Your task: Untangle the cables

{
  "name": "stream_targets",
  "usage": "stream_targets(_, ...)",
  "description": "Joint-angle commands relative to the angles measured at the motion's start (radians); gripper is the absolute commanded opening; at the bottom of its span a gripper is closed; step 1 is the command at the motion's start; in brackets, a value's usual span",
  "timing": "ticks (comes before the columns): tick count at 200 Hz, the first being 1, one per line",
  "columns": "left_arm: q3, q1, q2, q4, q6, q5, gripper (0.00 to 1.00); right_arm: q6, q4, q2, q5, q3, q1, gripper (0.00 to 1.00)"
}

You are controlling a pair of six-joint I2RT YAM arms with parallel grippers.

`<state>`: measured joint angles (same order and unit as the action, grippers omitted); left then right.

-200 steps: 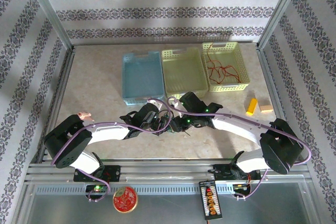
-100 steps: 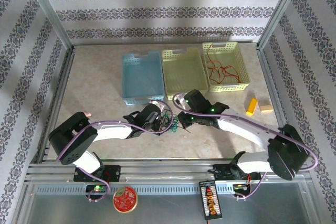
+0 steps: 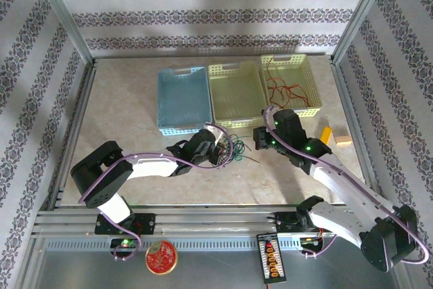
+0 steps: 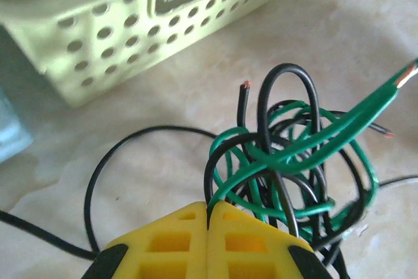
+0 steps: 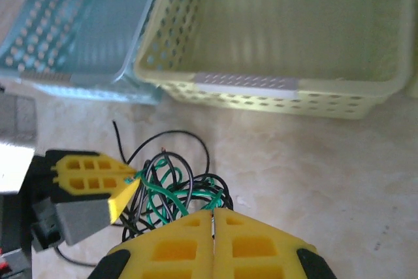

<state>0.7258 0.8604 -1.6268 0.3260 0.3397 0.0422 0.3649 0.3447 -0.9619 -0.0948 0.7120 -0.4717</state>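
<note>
Left gripper (image 4: pixel 208 210): fingers together, pinching the green-and-black cables (image 4: pixel 307 136), apparently to anchor the knot. Right gripper (image 5: pixel 213 217), just right of it: fingers together, grip on a strand unconfirmed.

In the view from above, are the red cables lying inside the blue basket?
No, the red cables lie in the yellow basket on the right, not in the blue basket.

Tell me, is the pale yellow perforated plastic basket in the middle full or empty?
Empty. The pale yellow middle basket has a bare floor, seen both from above and from the right wrist camera.
</note>
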Motion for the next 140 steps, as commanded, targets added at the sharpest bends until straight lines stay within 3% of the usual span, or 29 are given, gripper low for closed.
stream_targets(1,-0.052,-0.02,-0.027,-0.172,0.005,0.08,0.0,0.061,-0.039,0.089,0.156,0.012,0.077,0.0)
stream_targets(48,-0.067,-0.018,-0.012,-0.161,-0.001,0.076,0.0,0.083,-0.065,0.094,0.022,0.007,0.12,0.0)
stream_targets(109,-0.064,-0.018,0.083,-0.084,-0.083,-0.079,0.69,0.116,-0.086,0.088,-0.047,0.003,0.108,0.0)
stream_targets(140,0.001,-0.015,0.064,-0.055,-0.127,-0.19,0.89,0.167,-0.11,0.081,-0.082,-0.007,0.096,0.0)
